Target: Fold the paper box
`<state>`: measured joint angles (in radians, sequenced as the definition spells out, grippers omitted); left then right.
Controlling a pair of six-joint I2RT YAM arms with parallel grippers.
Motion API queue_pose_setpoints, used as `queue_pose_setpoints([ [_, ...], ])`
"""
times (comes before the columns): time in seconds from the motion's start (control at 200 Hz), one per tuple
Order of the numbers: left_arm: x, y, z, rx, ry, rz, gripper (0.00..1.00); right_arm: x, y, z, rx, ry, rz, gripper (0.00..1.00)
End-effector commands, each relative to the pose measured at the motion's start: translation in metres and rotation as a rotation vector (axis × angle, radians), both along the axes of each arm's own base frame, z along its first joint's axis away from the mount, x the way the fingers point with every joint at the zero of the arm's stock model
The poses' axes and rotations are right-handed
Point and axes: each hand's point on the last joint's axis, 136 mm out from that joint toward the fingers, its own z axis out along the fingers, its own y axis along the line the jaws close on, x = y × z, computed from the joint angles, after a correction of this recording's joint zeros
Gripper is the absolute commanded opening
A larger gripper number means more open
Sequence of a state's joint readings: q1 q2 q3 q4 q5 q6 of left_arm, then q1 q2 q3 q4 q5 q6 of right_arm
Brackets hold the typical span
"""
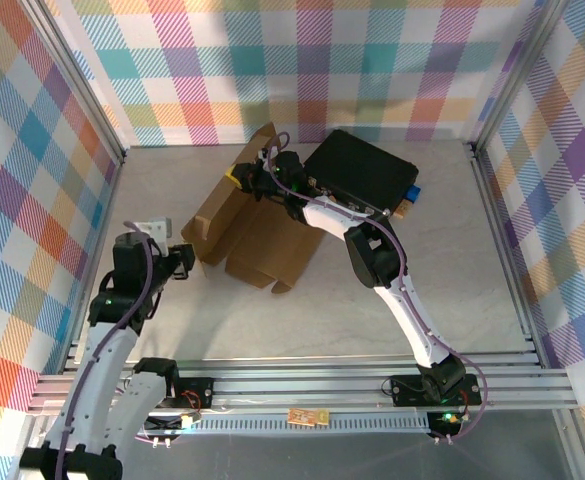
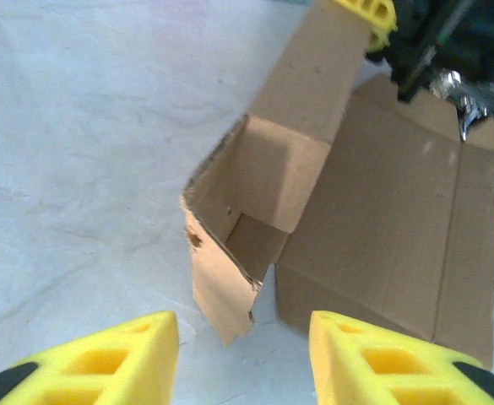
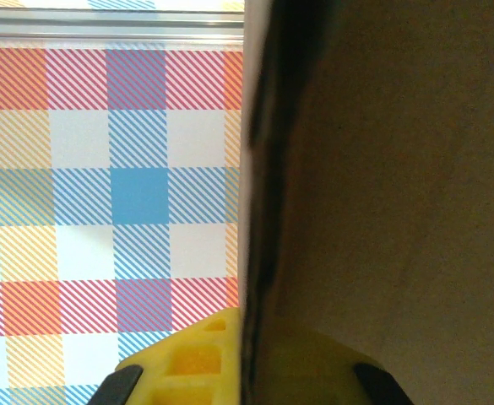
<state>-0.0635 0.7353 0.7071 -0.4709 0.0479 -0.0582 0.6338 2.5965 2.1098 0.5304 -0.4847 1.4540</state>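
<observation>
We think the paper box (image 1: 262, 240) is light but stiff, best held by flap edges. Our right fingers (image 3: 187, 363) pinch one flap (image 1: 263, 142); our left fingers (image 2: 120, 359) are spread near it.

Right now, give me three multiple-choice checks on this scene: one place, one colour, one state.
1. Where is the black case relative to the paper box?
A) left of it
B) beyond it, to the right
C) at the near edge
2. What colour are the left hand fingers?
A) yellow
B) red
C) white
3. What state is the left hand in?
A) shut on a flap
B) shut on the case
C) open, apart from the box

Answers:
1. B: the top view shows the case far-right of the box.
2. A: the left wrist view shows yellow fingers.
3. C: the fingers are spread, with bare table before the box.
</observation>
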Motion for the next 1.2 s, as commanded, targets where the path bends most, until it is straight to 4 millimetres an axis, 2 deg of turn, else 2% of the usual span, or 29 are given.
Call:
queue_pose_setpoints([
  [0.0,-0.005,0.029,-0.01,0.004,0.09,0.162,0.36,0.0,-0.006,-0.034,-0.079,0.083,0.018,0.0],
  [0.1,0.0,0.05,-0.056,0.065,0.314,0.241,0.28,-0.001,-0.005,-0.033,-0.077,0.082,0.018,0.0],
  [0.21,0.018,0.046,-0.091,-0.004,0.474,0.203,0.24,-0.002,-0.005,-0.033,-0.079,0.082,0.023,0.0],
  [0.35,0.055,0.031,-0.084,0.016,0.329,0.034,0.28,-0.003,-0.006,-0.034,-0.08,0.08,0.024,0.0],
  [0.555,0.072,0.014,-0.11,0.047,0.386,-0.159,0.29,-0.002,-0.006,-0.036,-0.074,0.083,0.021,0.0],
  [0.67,0.082,0.004,-0.113,0.026,0.344,-0.214,0.29,-0.003,-0.006,-0.038,-0.076,0.086,0.022,0.0],
  [0.765,0.084,-0.001,-0.113,0.028,0.315,-0.255,0.31,-0.003,-0.006,-0.038,-0.076,0.087,0.022,0.0],
  [0.845,0.091,-0.002,-0.102,0.04,0.223,-0.255,0.31,-0.003,-0.006,-0.038,-0.075,0.088,0.021,0.0],
  [1.195,0.086,-0.019,-0.083,-0.008,0.051,-0.314,0.34,0.0,-0.004,-0.041,-0.071,0.1,0.022,0.0],
])
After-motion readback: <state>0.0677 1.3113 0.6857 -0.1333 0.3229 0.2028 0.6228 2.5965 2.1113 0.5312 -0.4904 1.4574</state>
